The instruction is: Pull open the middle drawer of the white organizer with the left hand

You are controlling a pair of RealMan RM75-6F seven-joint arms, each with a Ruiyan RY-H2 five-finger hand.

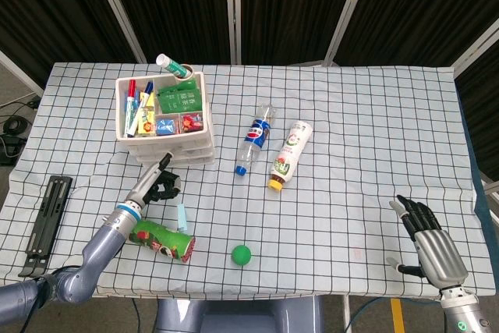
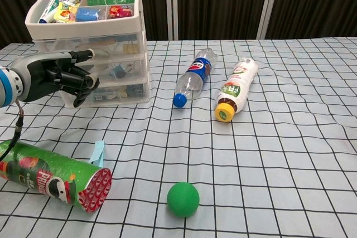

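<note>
The left robot hand (image 2: 53, 77) hangs directly in front of the white plastic three-drawer organizer (image 2: 89, 48), which stands near the desk's far left corner. Its fingers are curled inward, one finger extended toward the middle drawer (image 2: 114, 68). Whether any fingertip is hooked on the drawer front cannot be told; the middle drawer appears closed or nearly so. The right robot hand (image 1: 433, 249) rests at the near right edge of the checked-cloth desk (image 2: 279, 137), fingers apart and holding nothing.

Risks, as judged: the organizer is light and unanchored, so a pull may drag the whole unit toward the near edge instead of sliding the drawer out. A shallow finger hold may slip off the front. The loaded top tray (image 1: 160, 104) could spill markers if the unit tips.

Count: one organizer; one green snack can (image 2: 50, 175) lying at the near left edge; one pale blue clip (image 2: 97, 153); one green ball (image 2: 183, 199); two bottles, blue-labelled (image 2: 193, 77) and white (image 2: 236, 88), lying mid-desk; one black folded bracket (image 1: 47, 222) at the left edge.
</note>
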